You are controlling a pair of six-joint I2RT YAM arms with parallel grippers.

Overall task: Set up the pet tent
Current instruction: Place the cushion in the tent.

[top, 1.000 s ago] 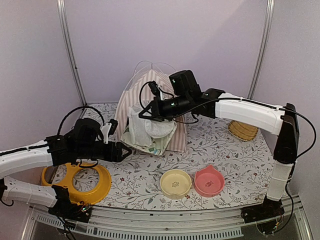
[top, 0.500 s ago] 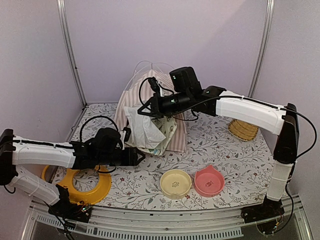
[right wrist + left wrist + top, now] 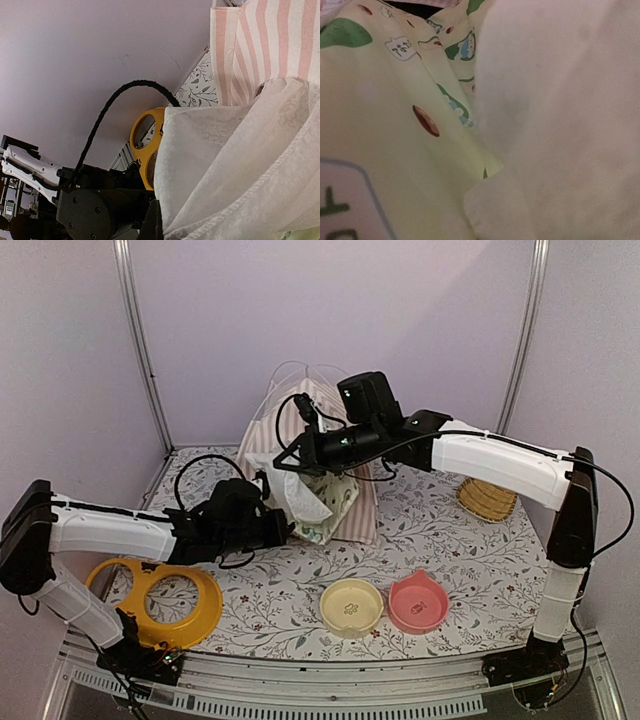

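right gripper: closed on the white mesh flap, pinching it near its upper edge and holding it raised, off the tent's mouth. in the right wrist view, shows the flap draping down and away from the dark finger at the bottom edge.

left gripper: closed, tip touching the printed cloth just under the hanging flap. cannot tell whether anything is pinched; fills the left wrist view with printed cloth and white fabric only, no fingers in sight.

tent: at the back middle of the table, well behind the bowls, striped walls up and thin poles arching over the peak.

step in hand, by the look of it: dressing the doorway. seems already raised, with the flap held clear and the printed cloth bulging out of the opening instead of lying flat inside.

next move likely calls for pushing or tugging that cloth in under the raised flap, low and slow, without dragging the light frame along; then letting the flap down.

stands with its long axis upright, base to peak. points its mouth toward the near edge, turned a little to the left arm's side.
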